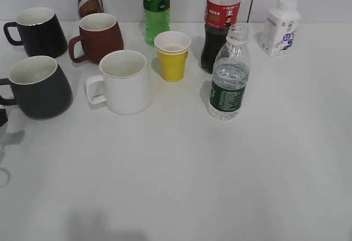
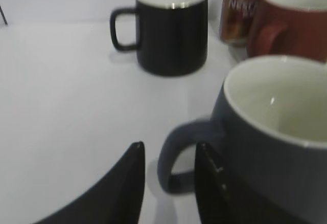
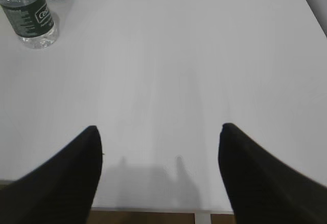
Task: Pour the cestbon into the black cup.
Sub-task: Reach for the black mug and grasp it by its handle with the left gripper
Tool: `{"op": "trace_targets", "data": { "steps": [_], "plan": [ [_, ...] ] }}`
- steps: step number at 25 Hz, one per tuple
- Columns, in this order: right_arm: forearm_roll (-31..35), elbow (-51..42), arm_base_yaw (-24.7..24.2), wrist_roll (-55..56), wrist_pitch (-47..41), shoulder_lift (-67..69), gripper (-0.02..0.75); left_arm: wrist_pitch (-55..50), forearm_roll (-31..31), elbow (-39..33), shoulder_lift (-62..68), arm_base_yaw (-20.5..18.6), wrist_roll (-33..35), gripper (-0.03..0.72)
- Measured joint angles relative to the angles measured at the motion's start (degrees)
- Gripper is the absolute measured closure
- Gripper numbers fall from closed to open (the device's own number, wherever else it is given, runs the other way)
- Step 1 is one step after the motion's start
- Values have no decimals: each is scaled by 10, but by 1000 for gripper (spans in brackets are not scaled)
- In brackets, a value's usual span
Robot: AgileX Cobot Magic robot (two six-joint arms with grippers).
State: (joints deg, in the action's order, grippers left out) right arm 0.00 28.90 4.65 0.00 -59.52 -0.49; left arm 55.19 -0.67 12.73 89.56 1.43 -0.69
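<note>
**Left pincer lining up on mug handle, bottle untouched**

Cestbon (image 1: 229,76) stands upright on the table (image 1: 220,186), cap off, roughly half full, just in front of the cola bottle (image 1: 220,21). Black cup (image 1: 38,87) sits at the table's left edge, handle pointing left, white mug (image 1: 124,81) just beside it on the right. Glossy black mug (image 2: 171,27) and maroon mug (image 2: 294,22) stand behind it.

Left pincer (image 2: 168,183) is released, fingers slightly apart, the cup's handle loop (image 2: 176,157) still ahead of their tips; no contact that I can confirm. Right pincer (image 3: 158,168) is spread wide, grasping nothing, well apart from the cestbon, which shows only in the top left corner of the right wrist view.

Step in hand, as I judge it: secure the cup by the handle. To do it well, centre the loop between the fingers and clench on the handle alone, not the mug wall. Then the right arm should take the bottle at the label band, below the open neck. Squeeze gently; the thin ribbed plastic may buckle and spill. Tilt slowly over the cup's wide mouth.
</note>
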Motion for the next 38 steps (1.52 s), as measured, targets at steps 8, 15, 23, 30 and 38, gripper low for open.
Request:
{"op": "trace_targets", "data": {
  "steps": [8,15,23,30,38],
  "plan": [
    [0,0,0,0,0,0,204,87,0,0,67,0,7,390],
    [0,0,0,0,0,0,204,134,0,0,114,0,7,310],
    [0,0,0,0,0,0,204,135,17,28,129,0,7,314],
    [0,0,0,0,0,0,204,71,18,90,141,0,12,561],
    [98,16,0,-116,155,77,225,58,-24,86,137,0,17,638]
  ]
}}
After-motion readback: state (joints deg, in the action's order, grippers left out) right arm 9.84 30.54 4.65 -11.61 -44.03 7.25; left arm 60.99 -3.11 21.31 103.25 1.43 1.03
